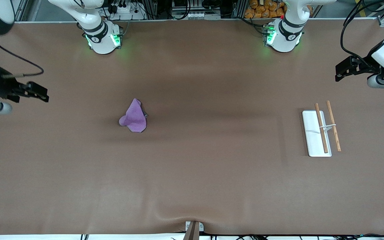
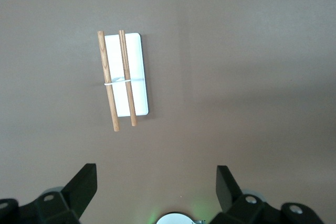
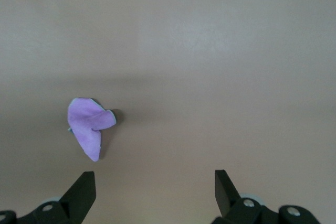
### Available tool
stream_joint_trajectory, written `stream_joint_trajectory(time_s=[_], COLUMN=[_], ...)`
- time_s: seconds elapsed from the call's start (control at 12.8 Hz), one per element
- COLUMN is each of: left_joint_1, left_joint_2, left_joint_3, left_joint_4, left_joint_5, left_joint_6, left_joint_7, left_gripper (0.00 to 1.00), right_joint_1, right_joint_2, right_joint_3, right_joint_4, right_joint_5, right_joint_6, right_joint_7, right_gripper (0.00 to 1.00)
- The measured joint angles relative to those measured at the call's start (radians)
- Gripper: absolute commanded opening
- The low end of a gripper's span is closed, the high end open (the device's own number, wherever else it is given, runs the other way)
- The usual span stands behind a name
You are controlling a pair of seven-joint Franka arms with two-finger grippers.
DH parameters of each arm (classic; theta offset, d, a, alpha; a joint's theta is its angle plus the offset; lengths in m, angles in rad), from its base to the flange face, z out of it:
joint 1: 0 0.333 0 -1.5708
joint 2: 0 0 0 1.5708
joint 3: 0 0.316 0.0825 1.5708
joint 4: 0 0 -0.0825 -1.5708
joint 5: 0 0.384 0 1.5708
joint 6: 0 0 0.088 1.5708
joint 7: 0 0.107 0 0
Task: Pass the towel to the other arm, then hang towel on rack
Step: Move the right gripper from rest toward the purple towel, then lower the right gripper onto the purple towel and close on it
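Note:
The purple towel (image 1: 133, 116) lies crumpled on the brown table, toward the right arm's end; the right wrist view shows the towel (image 3: 86, 124) with a thin dark edge. The rack (image 1: 313, 136) sits toward the left arm's end, a white base plate with two wooden rods (image 1: 321, 128) joined by a thin white bracket. In the left wrist view the rack (image 2: 137, 72) stands upright below the camera. My right gripper (image 1: 46, 94) (image 3: 155, 182) hangs open and empty over its end of the table. My left gripper (image 1: 337, 73) (image 2: 156, 182) hangs open and empty above the table near the rack.
The two arm bases (image 1: 103, 40) (image 1: 283, 38) stand along the table's back edge, with cables and orange items past it. A small clamp (image 1: 193, 229) sits at the edge nearest the front camera. Bare brown table lies between towel and rack.

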Motion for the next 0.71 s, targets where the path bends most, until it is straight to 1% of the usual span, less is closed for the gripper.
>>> stream_joint_trajectory(time_s=[0.24, 0.39, 0.63, 0.71], left_joint_1=[0.000, 0.000, 0.000, 0.000], left_joint_2=[0.000, 0.000, 0.000, 0.000], left_joint_3=[0.000, 0.000, 0.000, 0.000], left_joint_4=[-0.018, -0.037, -0.055, -0.059], left_joint_5=[0.000, 0.000, 0.000, 0.000], left_joint_6=[0.003, 0.013, 0.027, 0.033], left_joint_7=[0.000, 0.000, 0.000, 0.000], left_gripper=[1.00, 1.00, 1.00, 1.00], right_joint_1=[-0.042, -0.064, -0.105, -0.118], right_joint_2=[0.100, 0.122, 0.123, 0.123], right_joint_3=[-0.002, -0.003, -0.004, -0.004], right_joint_4=[-0.006, -0.035, -0.131, -0.166], right_joint_5=[0.002, 0.026, 0.161, 0.192], right_joint_6=[0.009, 0.000, -0.013, -0.010], right_joint_7=[-0.021, 0.018, 0.180, 0.210], right_gripper=[1.00, 1.00, 1.00, 1.00])
